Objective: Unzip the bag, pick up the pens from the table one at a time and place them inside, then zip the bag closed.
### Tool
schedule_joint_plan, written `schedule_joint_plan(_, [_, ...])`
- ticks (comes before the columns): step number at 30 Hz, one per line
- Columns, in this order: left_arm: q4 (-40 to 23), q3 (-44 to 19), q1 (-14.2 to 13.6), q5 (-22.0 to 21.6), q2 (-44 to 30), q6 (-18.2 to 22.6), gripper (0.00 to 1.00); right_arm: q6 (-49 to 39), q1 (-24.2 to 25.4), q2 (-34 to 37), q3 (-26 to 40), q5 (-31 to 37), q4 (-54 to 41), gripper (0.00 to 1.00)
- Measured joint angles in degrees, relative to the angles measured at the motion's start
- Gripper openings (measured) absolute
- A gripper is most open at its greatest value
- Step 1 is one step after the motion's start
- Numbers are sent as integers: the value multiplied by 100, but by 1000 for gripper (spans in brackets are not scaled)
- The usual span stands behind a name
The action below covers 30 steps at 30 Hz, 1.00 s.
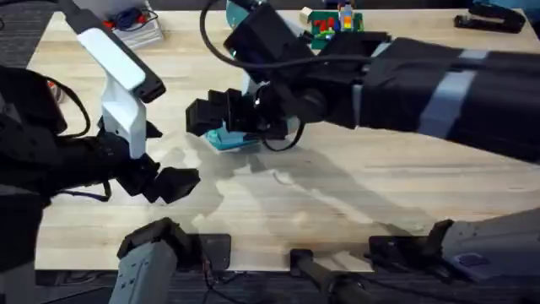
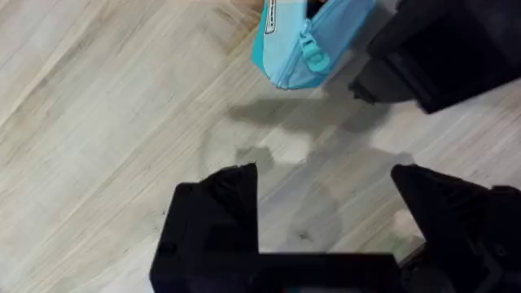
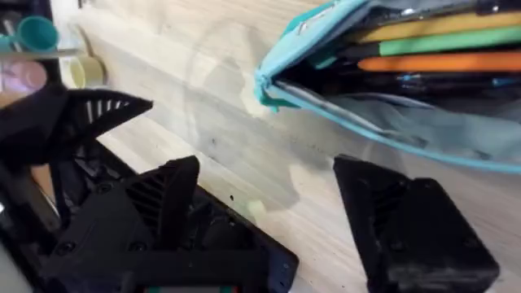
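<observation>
While the bag (image 3: 383,89) is lying unzipped on the table (image 1: 354,194) with pens (image 3: 440,61) already inside, zipping appears to be what is remaining. The right gripper (image 3: 326,220) is hovering just beside the bag's open mouth, fingers spread and holding nothing. The left gripper (image 2: 326,212) is hanging near the bag's zipper-pull end, also wide open and empty. Pale plank grain is showing around both, with clutter at the table's far edge.

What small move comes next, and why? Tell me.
Probably bring the open right hand in to the bag and grip it. The bag gapes open with pens already lying inside, and the open right hand hovers beside it.
</observation>
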State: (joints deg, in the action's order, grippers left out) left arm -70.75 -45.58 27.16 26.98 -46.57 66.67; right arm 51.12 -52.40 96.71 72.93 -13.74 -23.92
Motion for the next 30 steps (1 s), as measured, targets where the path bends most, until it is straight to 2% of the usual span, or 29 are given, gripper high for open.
schedule_joint_plan(26, [-2, 0, 0, 0, 0, 0, 993, 973, -138, 951, -4, 146, 1160, 996])
schedule_joint_plan(30, [-2, 0, 0, 0, 0, 0, 993, 1022, -138, 981, -4, 295, 1161, 938])
